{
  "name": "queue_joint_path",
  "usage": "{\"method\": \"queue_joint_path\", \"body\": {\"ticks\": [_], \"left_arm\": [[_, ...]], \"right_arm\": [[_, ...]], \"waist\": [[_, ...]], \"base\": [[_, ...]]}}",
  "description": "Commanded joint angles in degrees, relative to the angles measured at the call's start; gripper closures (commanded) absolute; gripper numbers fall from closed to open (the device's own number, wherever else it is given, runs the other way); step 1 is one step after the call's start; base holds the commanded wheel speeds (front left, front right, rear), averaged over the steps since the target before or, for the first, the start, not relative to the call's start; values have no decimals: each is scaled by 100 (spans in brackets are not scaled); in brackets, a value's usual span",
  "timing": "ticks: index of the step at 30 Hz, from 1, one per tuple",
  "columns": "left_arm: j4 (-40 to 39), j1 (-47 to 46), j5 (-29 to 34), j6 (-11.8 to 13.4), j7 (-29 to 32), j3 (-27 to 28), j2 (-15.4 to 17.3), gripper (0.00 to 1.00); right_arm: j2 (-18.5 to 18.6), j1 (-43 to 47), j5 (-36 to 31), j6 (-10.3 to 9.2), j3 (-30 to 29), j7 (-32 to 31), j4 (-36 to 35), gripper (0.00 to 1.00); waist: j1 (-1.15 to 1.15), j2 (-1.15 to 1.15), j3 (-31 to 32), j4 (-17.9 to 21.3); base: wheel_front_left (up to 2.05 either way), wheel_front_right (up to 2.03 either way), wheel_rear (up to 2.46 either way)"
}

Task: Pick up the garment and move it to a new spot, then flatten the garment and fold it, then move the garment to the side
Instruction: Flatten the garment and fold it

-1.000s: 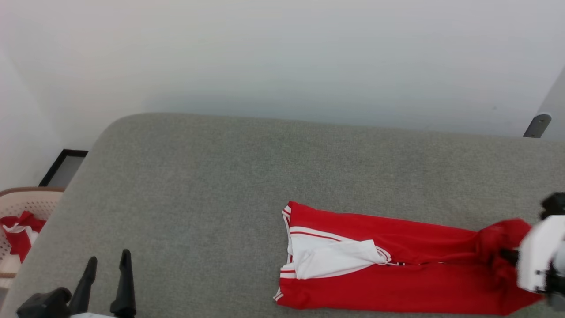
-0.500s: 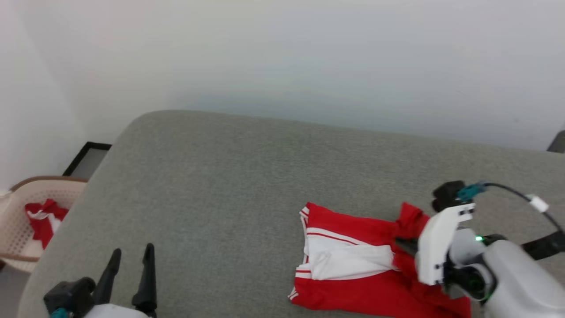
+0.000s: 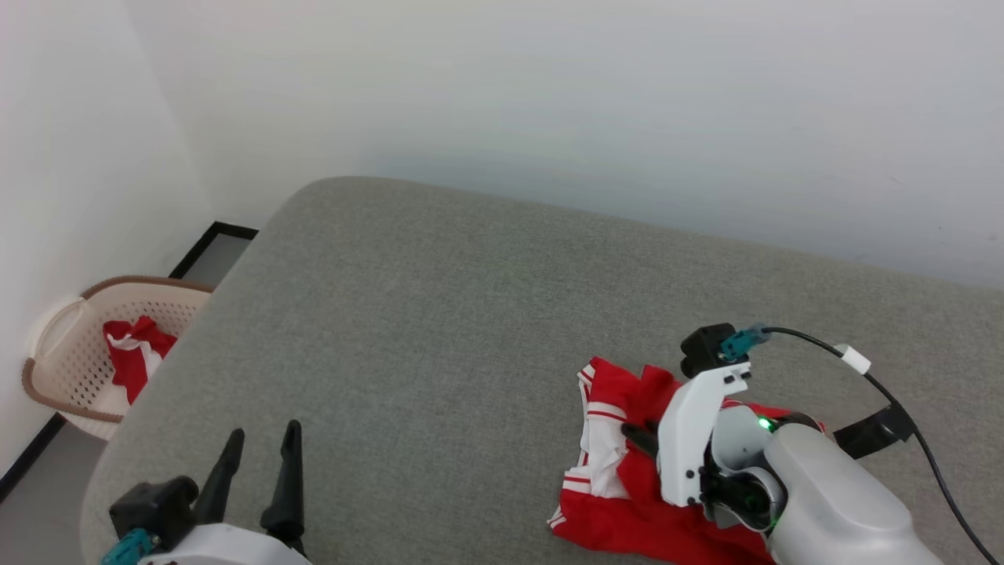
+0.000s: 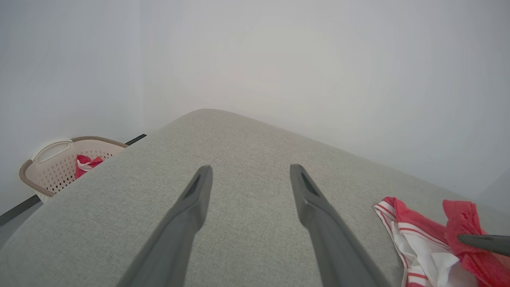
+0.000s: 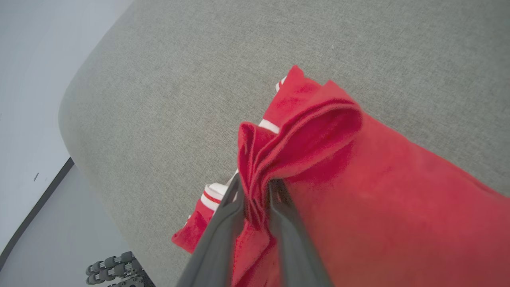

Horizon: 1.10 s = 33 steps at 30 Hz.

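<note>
A: Two hands, two jobs? At far left a basket with a red-and-white bundle stands beside the surface. The left hand hovers over bare grey, fingers spread wide, holding nothing.

B: Kept clear, I'd say. The garment lies at the surface's right front: red body doubled over, white sleeve end and stripe trim at its left edge.

A: And the right hand?

B: Nipped narrow on a bunched red fold, held raised over the rest, probably to lay it across.

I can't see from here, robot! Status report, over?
Left gripper open over the grey cushion. Right gripper shut on a bunched fold of the garment. Basket beyond the cushion's left edge, not in the way.
</note>
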<state>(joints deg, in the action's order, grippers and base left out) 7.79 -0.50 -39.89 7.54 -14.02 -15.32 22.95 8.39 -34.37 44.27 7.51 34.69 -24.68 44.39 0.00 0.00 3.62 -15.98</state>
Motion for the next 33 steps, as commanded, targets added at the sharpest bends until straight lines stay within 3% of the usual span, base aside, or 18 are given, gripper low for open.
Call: {"method": "queue_joint_path", "body": {"ticks": [1,2,9,14,25,33], "left_arm": [[21,-55,-31,-39,-30,9,-29,0],[46,-58,-36,-40,-34,15,-28,0],[88,35,-38,-5,-62,141,-43,0],[39,82,10,19,-92,231,-37,0],[-151,316,155,91,-110,404,-3,0],[-223,502,225,112,-114,530,13,0]], "right_arm": [[-49,-83,-56,-5,33,47,52,24],[-77,-105,-59,-5,53,56,101,0],[-156,-286,101,-5,244,102,-57,0],[20,-334,316,-5,374,228,-538,0],[683,-10,367,-5,124,965,-1455,0],[1221,484,-133,-5,-288,1980,-1909,0]], "waist": [[0,0,-8,-15],[0,0,-7,-10],[0,0,5,193],[0,0,12,424],[0,0,58,1039],[0,0,123,1459]], "base": [[0,0,0],[0,0,0],[0,0,0],[0,0,0],[0,0,0],[0,0,0]]}}
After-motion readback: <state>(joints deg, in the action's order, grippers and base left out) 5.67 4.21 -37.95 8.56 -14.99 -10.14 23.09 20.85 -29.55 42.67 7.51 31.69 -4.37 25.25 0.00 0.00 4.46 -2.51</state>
